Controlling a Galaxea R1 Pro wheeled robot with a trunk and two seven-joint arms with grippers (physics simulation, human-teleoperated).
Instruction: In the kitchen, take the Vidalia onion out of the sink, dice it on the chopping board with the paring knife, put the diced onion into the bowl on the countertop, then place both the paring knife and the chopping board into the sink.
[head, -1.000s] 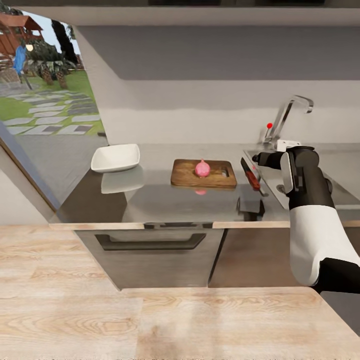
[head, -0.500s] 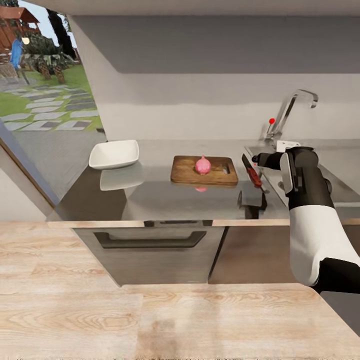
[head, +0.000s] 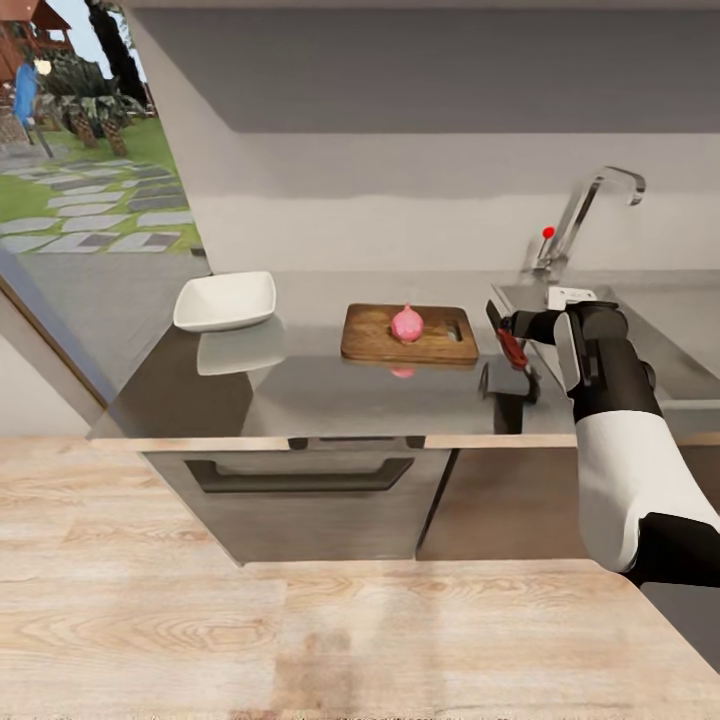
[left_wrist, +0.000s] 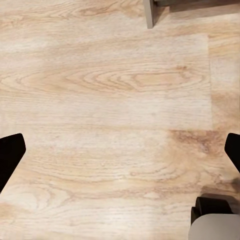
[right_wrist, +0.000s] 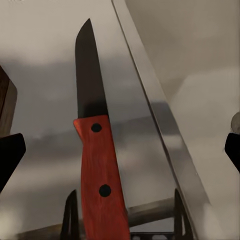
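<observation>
My right arm hides most of the sink in the head view. In my right wrist view, the paring knife runs off the frame edge, as does the chopping board.

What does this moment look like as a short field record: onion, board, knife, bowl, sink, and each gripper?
onion: Vidalia onion whole, resting on the chopping board
board: flat on the countertop, handle hole toward the sink
knife: paring knife on the countertop between board and sink
bowl: bowl empty, on the countertop left of the board
right gripper: right gripper open, fingers either side of the knife's red handle
left gripper: left gripper open, over wooden floor
</observation>
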